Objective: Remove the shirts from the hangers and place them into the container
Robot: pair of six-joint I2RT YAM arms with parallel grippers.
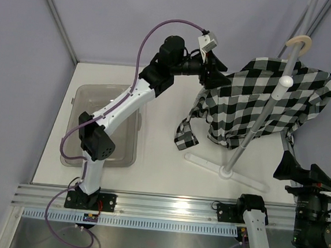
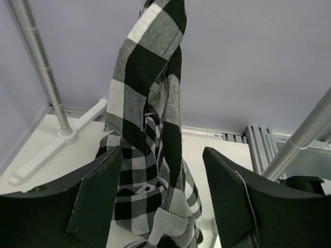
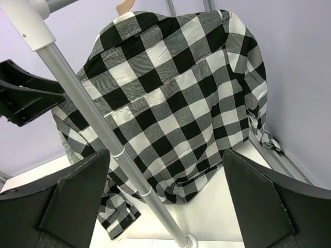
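The black-and-white check shirt (image 1: 260, 100) hangs on the beige hanger, whose hook (image 1: 301, 42) sits over the stand's top. My left gripper (image 1: 211, 76) is at the shirt's left edge, well above the table. In the left wrist view a hanging fold of the shirt (image 2: 150, 103) runs down between the fingers (image 2: 98, 196) of that gripper (image 2: 159, 153); the jaws stand apart with gaps on both sides of the cloth. My right gripper (image 1: 287, 166) is at the right, open and empty (image 3: 164, 153), facing the shirt's back (image 3: 170, 98). The clear tub (image 1: 81, 96) lies at the left.
The grey stand pole (image 1: 259, 117) with its white knob (image 1: 286, 81) slants in front of the shirt; its white base (image 1: 226, 171) lies on the table. The pole (image 3: 103, 129) crosses the right wrist view. The left arm's links pass over the tub.
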